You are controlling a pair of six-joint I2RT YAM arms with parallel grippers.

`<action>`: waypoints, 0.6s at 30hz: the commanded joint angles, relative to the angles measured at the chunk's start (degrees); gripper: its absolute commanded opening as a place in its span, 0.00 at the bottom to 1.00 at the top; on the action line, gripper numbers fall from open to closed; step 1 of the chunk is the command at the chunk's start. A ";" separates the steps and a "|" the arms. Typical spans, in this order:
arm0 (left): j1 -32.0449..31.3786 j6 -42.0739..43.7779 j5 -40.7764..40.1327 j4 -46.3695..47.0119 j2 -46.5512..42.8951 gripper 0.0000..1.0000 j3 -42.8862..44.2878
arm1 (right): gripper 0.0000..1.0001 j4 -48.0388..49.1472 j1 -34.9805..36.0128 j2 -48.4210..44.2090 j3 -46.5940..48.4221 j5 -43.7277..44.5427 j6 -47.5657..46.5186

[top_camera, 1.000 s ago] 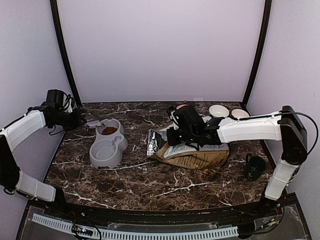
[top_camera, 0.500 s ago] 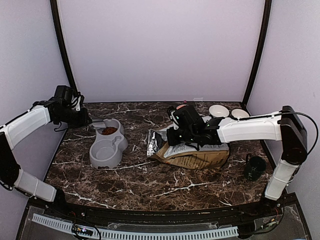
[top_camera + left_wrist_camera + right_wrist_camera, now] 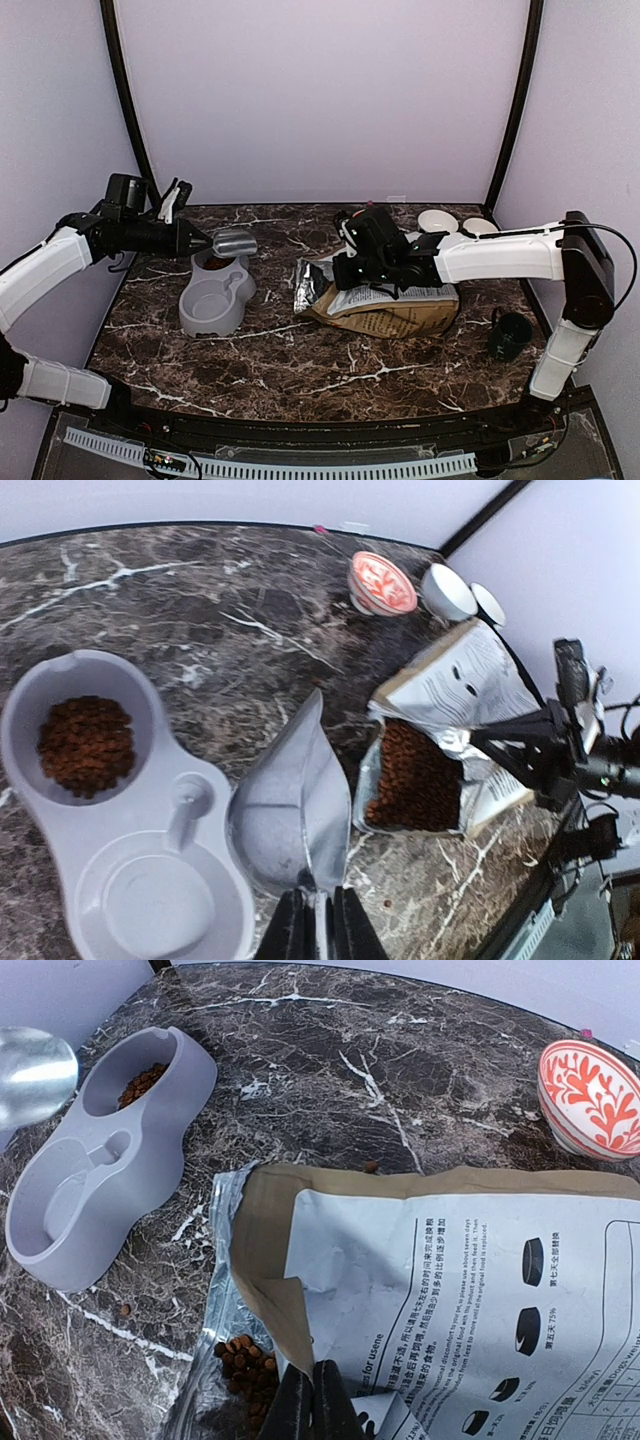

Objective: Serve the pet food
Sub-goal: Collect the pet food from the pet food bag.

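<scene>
Brown paper bag (image 3: 450, 1260): it lies flat on the marble table (image 3: 300, 370), right of the middle. Its foil-lined mouth opens toward the grey double bowl (image 3: 210, 305).
Right gripper (image 3: 312, 1400): the jaws are pressed together on the bag's upper flap near the mouth. It seems to pinch the flap so the mouth stays agape.
Pet food (image 3: 85, 745): one small heap sits in the bowl's far compartment. The near compartment is bare. More kibble (image 3: 408, 775) shows inside the bag's mouth, and a few stray pellets lie on the marble.
Scoop (image 3: 285, 810): a silvery trough, empty, hanging just above the filled compartment.
Left gripper (image 3: 315, 920): it is clamped on the scoop's thin handle.
Red-patterned bowl (image 3: 590, 1085): it stands at the far edge beyond the bag and plays no part.
Step in hand: probably the empty trip from the bowl to the bag for another load.
Doing it well: lift the scoop over the bowl rim. Enter the bag mouth open end first, low along the foil. Keep the trough level once it is loaded, and let the right arm hold the flap up.
Heading and long axis: the bowl heap is roundish, with no real direction. The kibble in the bag is longer than wide and runs lengthwise from the mouth inward. The scoop's long axis runs handle to lip, with the lip away from the left gripper, toward the bag side.
</scene>
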 commanded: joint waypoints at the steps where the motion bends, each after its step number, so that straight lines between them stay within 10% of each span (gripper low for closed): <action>1: -4.25 0.03 7.65 3.66 -1.12 0.00 -2.87 | 0.00 -0.13 -1.57 -0.07 2.45 3.07 0.15; 18: -16.73 -4.57 5.76 11.61 5.83 0.00 -4.41 | 0.00 -1.86 -1.57 -0.62 3.74 4.51 -0.60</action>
